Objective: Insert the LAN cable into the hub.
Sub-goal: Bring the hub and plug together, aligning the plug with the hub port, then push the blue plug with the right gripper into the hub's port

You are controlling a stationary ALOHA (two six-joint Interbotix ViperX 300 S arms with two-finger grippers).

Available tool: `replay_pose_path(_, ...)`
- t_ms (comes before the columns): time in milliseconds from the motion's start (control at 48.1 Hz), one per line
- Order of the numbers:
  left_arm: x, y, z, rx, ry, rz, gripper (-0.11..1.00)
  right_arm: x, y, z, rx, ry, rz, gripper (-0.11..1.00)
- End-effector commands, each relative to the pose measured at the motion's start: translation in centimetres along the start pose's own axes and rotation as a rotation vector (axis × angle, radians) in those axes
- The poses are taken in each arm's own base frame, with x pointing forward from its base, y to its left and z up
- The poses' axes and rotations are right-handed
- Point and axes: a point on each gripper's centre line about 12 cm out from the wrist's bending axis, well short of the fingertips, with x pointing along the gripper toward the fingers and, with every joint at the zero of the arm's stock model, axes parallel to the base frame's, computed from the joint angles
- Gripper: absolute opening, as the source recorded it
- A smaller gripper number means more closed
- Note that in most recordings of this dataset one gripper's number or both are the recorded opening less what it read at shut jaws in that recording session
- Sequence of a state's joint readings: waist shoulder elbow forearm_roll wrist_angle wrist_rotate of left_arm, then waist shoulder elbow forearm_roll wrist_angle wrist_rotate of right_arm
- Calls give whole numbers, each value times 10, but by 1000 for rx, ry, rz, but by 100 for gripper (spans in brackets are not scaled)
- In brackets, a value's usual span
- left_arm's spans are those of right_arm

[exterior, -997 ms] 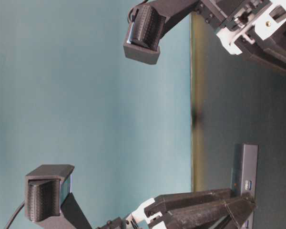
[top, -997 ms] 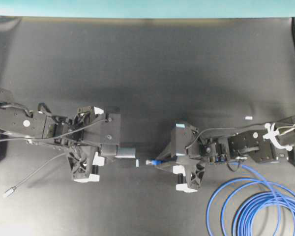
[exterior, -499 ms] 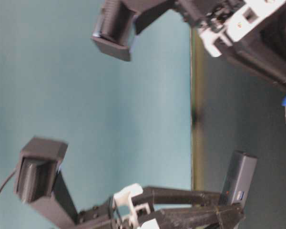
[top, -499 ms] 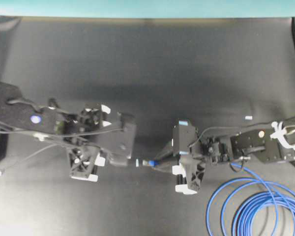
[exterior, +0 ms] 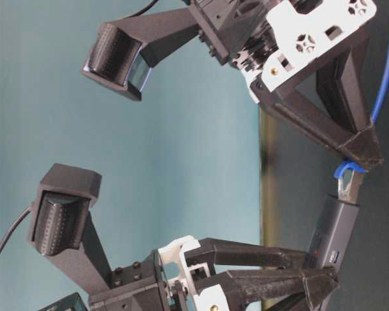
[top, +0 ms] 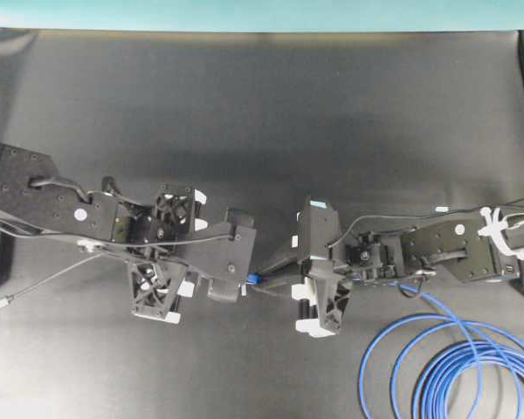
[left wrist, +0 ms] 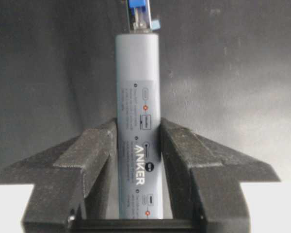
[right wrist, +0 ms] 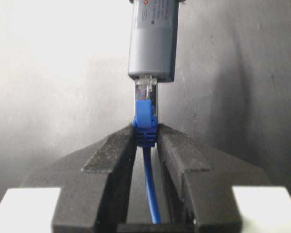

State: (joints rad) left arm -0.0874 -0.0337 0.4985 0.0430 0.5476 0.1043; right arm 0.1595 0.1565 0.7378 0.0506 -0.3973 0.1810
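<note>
The hub (left wrist: 138,97), a slim grey bar, stands straight out between the fingers of my left gripper (left wrist: 138,127), which is shut on its lower half. My right gripper (right wrist: 146,133) is shut on the blue boot of the LAN cable (right wrist: 145,121). The cable's clear plug (right wrist: 146,92) touches the end face of the hub (right wrist: 153,39), its tip in the port and most of it showing outside. In the overhead view the two grippers meet at mid-table, left gripper (top: 231,281) facing right gripper (top: 275,275). From table level the plug (exterior: 348,186) sits atop the hub (exterior: 334,230).
The cable's loops (top: 445,375) lie on the black mat at the lower right, in front of my right arm. The hub's thin grey cord ends in a silver plug (top: 0,305) at the far left. A small white scrap (top: 441,209) lies at mid-right.
The right gripper moved toward the left one. The gap between plug and hub has closed and the plug now touches the hub's end. The left arm turned, tilting the hub.
</note>
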Motion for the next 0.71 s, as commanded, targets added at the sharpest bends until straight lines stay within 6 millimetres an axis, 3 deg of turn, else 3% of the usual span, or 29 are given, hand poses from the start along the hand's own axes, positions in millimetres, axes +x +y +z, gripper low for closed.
replay_pose_path(0, -6, 3, 9, -2, -31, 8, 29, 0, 2, 13, 4, -35, 5, 13)
replay_pose_path(686, 0, 3, 23, 2, -41, 7, 29, 1, -9, 14, 24, -19, -23, 13)
